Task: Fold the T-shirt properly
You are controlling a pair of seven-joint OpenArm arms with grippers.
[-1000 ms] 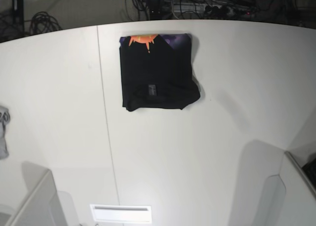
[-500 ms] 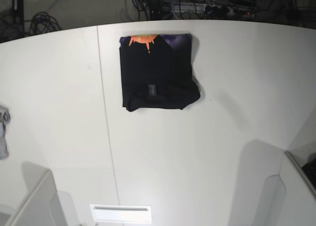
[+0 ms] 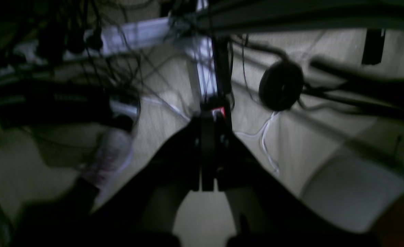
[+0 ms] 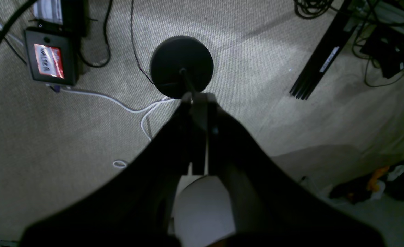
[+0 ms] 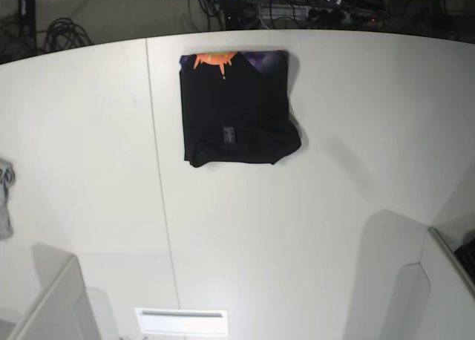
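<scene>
The black T-shirt (image 5: 236,110) lies folded into a rough rectangle at the far middle of the white table (image 5: 297,229). Its orange-and-purple print (image 5: 214,59) shows along the far edge and a small grey tag (image 5: 228,136) faces up. Neither gripper shows in the base view. In the left wrist view my left gripper (image 3: 207,154) is shut and empty, hanging over the floor. In the right wrist view my right gripper (image 4: 198,137) is shut and empty, also over the carpet. The shirt is out of both wrist views.
A small grey cloth (image 5: 4,199) lies at the table's left edge. Grey arm housings stand at the front left (image 5: 52,303) and front right (image 5: 438,288). Cables, a black round stand base (image 4: 181,67) and a black box (image 4: 49,60) lie on the floor.
</scene>
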